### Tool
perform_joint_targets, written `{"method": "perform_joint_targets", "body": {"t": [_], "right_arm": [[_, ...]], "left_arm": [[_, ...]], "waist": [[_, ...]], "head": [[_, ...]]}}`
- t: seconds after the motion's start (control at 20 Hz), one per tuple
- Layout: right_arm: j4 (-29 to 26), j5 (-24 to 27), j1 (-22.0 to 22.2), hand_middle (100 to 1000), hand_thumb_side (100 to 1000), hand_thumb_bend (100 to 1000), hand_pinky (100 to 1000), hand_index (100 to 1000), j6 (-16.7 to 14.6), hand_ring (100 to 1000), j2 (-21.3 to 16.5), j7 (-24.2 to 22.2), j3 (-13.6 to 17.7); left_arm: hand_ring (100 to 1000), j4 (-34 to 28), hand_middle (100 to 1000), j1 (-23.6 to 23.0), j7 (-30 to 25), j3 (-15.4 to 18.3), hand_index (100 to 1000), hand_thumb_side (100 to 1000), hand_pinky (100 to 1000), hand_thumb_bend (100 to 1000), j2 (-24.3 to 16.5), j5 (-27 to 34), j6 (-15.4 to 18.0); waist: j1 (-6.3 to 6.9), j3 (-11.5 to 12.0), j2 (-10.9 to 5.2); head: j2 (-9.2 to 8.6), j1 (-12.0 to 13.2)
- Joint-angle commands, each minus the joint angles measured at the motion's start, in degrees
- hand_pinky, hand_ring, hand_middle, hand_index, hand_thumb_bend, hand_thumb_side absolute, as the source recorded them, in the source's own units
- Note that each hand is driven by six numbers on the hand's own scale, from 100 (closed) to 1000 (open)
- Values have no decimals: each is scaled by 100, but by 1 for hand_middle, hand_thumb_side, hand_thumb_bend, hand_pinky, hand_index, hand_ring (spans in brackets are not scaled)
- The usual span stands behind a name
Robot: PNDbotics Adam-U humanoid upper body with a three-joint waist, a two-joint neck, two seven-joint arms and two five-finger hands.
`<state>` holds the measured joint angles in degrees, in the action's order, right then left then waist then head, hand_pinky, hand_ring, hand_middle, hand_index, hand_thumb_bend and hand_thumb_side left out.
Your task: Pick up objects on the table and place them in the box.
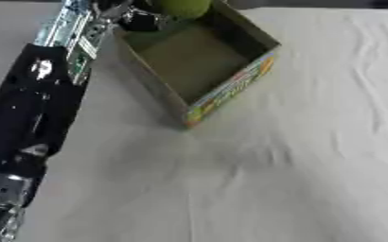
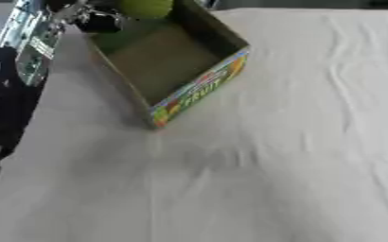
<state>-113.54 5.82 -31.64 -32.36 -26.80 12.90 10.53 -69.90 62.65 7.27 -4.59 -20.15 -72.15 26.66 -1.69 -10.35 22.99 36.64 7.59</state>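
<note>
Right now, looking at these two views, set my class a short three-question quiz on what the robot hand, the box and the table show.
1. True or false: the box lies flat on its side with its opening facing the camera.
2. Multiple choice: the green round object is A) out on the white cloth, B) at the far end of the box by the left robot hand, C) under the box.
3. Fill in: the arm reaching to the box enters from the view's ____ side.

Key: 1 false, it stands open upward. 2 B. 3 left.
</note>
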Motion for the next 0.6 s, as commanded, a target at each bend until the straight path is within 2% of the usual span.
{"method": "perform_joint_targets", "body": {"t": [0.05, 0.25, 0.45, 0.5, 0.6], "right_arm": [[-105, 34, -105, 683, 458, 100, 868, 793, 81, 724, -38, 40, 52], [-105, -4, -152, 683, 468, 100, 868, 793, 101, 724, 43, 46, 27], [-105, 32, -213, 683, 478, 100, 868, 792, 122, 724, 121, -38, -38], [-105, 44, -215, 682, 492, 100, 870, 792, 124, 724, 127, -50, -42], [-105, 68, -209, 682, 503, 100, 872, 792, 138, 725, 141, -61, -47]], "left_arm": [[447, 67, 420, 153, 79, 90, 570, 100, 458, 290, 43, -45, 96], [451, 264, 426, 128, 228, 174, 575, 100, 468, 270, 157, -197, 90], [456, 498, 434, 125, 433, 221, 583, 100, 477, 319, 196, -523, 146], [457, 560, 438, 116, 439, 227, 588, 100, 482, 369, 189, -627, 154], [462, 677, 445, 97, 376, 226, 599, 100, 491, 415, 179, -921, 152]], "waist": [[-13, -46, -115], [-51, -106, -95], [-70, -185, -75], [-66, -189, -73], [-54, -194, -69]], "head": [[-82, 67], [-101, 128], [-112, 223], [-114, 217], [-109, 196]]}}
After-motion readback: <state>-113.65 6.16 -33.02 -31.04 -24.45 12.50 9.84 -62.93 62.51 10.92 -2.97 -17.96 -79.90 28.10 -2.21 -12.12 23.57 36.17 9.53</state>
